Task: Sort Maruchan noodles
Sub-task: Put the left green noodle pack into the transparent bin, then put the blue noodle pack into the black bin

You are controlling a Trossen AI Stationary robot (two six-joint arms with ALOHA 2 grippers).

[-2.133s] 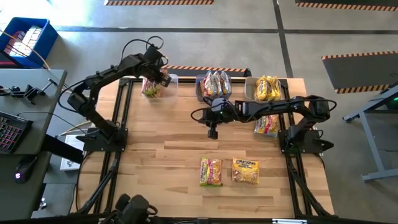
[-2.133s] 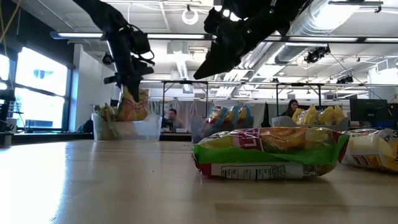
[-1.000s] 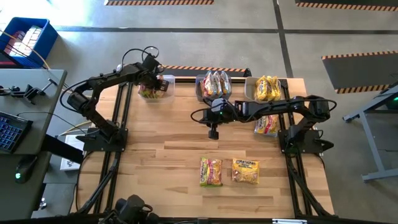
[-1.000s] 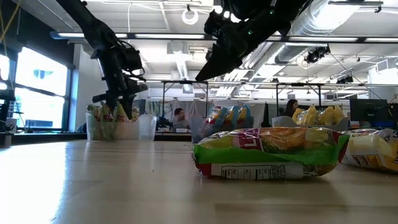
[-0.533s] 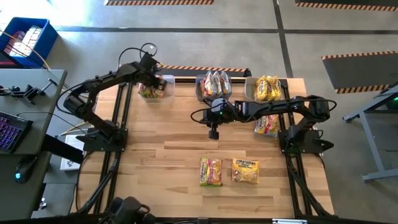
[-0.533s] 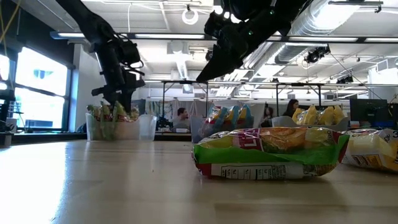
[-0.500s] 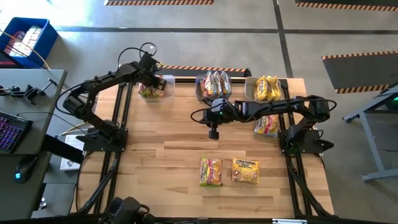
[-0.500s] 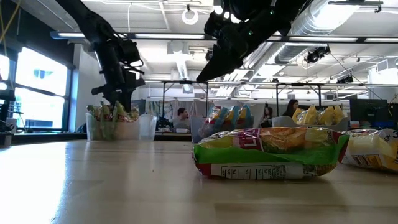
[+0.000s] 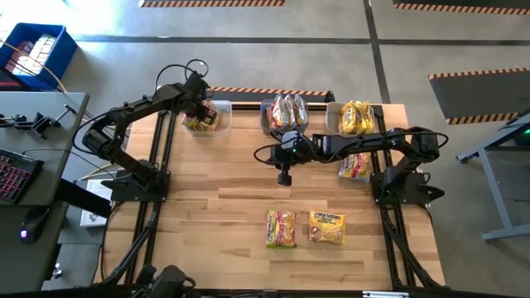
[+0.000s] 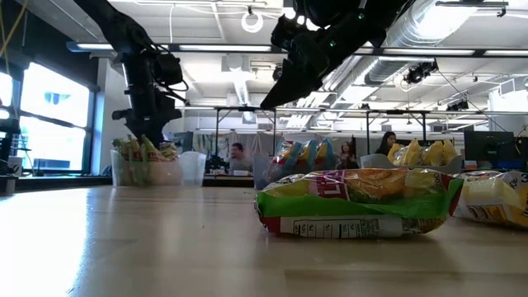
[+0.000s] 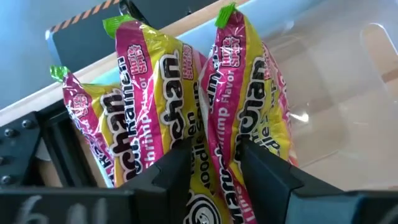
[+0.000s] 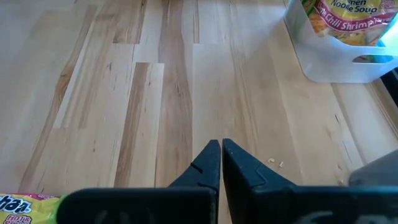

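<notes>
L gripper (image 9: 201, 114) open over far-left bin (image 9: 220, 107); R gripper (image 9: 283, 176) shut, nearer green packet (image 9: 281, 228), which lies lengthwise toward near edge.

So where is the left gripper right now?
In the high view the left gripper is at the table's far left corner, over the clear bin holding pink-and-yellow noodle packets; it's open, beside them.

3 clear rectangular plastic bins (image 9: 218, 116) along 12 o'clock edge of pale wood-plank table (image 9: 248, 199); blue plastic crate (image 9: 35, 51) on floor, approx 10 o'clock.
</notes>
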